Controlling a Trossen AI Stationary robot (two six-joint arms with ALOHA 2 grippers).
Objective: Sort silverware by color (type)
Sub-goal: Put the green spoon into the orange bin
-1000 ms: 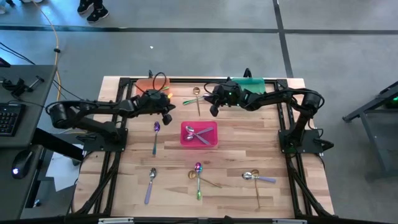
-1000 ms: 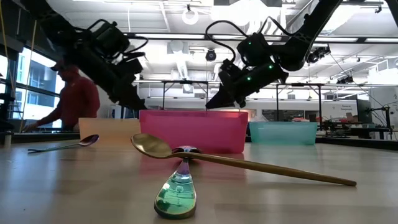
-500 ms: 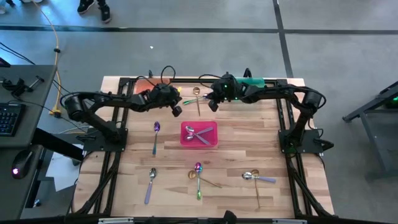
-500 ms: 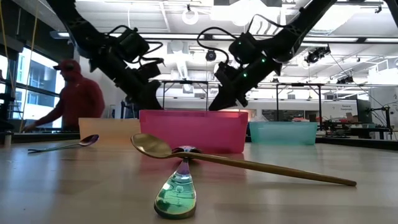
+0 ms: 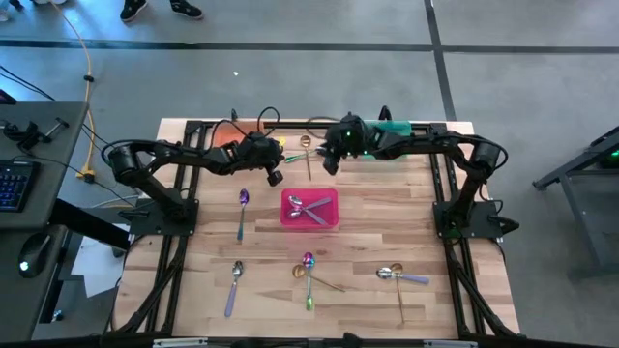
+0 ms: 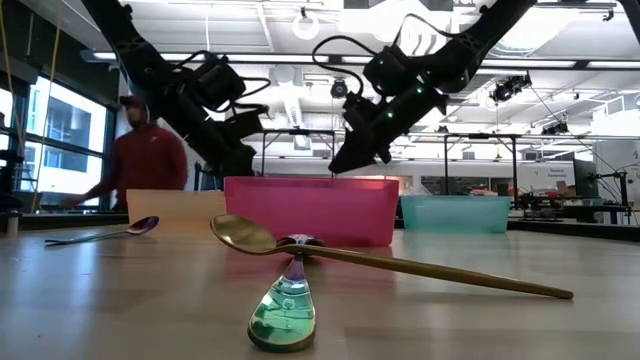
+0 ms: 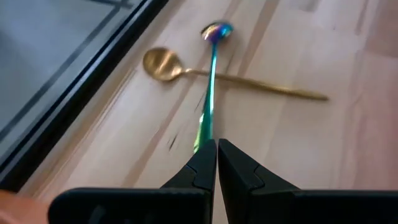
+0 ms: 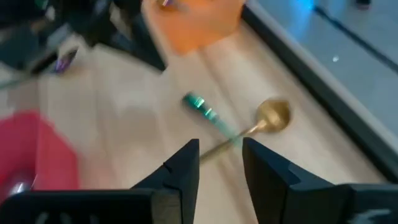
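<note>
Two spoons lie crossed on the table near its far edge: a gold spoon (image 5: 307, 155) (image 7: 186, 70) and an iridescent green spoon (image 5: 293, 157) (image 7: 210, 87). My left gripper (image 5: 274, 175) (image 7: 216, 146) is shut, and its tips are at the green spoon's handle end. My right gripper (image 5: 332, 166) (image 8: 221, 149) is open above the gold spoon's handle (image 8: 233, 142), which shows between its fingers. The pink bin (image 5: 309, 220) holds silver spoons. More silverware lies loose on the near half of the table. My left gripper's shut fingertips (image 7: 205, 158) stand right at the green spoon's handle end (image 7: 202, 134), slanting down along the spoon. I cannot tell whether they touch it. The spoon lies flat on the table.
An orange bin (image 5: 224, 133) and a green bin (image 5: 395, 126) stand at the far edge. A purple spoon (image 5: 242, 213), a lilac-handled spoon (image 5: 233, 282), a crossed pair (image 5: 309, 278) and another pair (image 5: 397, 278) lie nearer. A person (image 6: 150, 165) stands beyond the table.
My left gripper has gone toward the table's right edge, from in front of the orange bin to the crossed spoons at the far edge. My right gripper has stayed over those spoons and risen a little. The spoons lie where they were.
</note>
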